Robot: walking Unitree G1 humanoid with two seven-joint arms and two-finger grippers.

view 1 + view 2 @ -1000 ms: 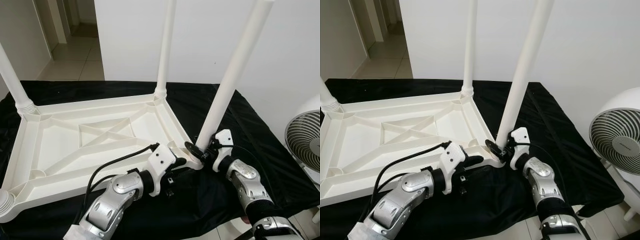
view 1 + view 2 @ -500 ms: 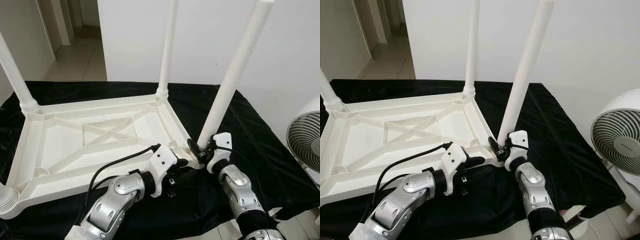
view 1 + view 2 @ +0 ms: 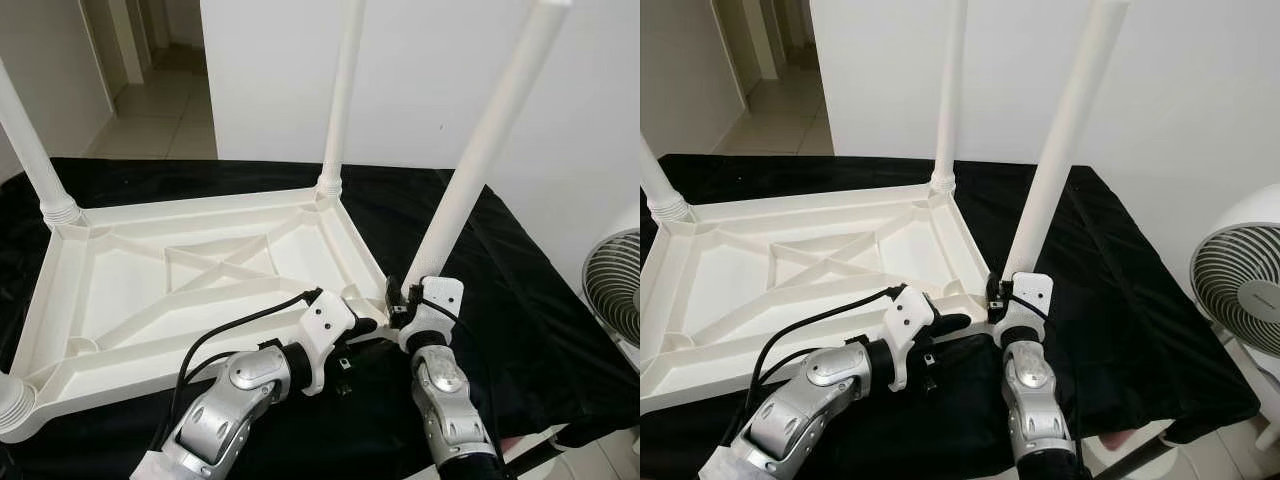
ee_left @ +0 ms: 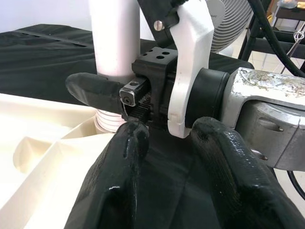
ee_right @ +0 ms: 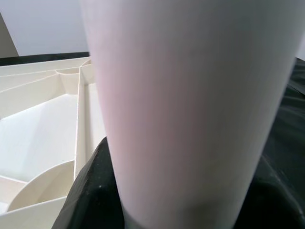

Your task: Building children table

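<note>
The white plastic table top (image 3: 190, 275) lies upside down on a black cloth (image 3: 520, 300), ribbed underside up, with legs rising from its corners. The near right leg (image 3: 480, 165) leans slightly and looks not yet fully seated in its corner socket, so the step in hand is judged to be screwing or pressing this leg home. The right gripper (image 3: 402, 300) clamps the leg just above its threaded base, one finger (image 4: 95, 90) wrapped against it. The left gripper (image 4: 176, 152) rests near the same corner, fingers apart and empty. Next, the leg likely needs straightening and turning until upright. A fan (image 3: 1240, 285) stands beside the cloth.
</note>
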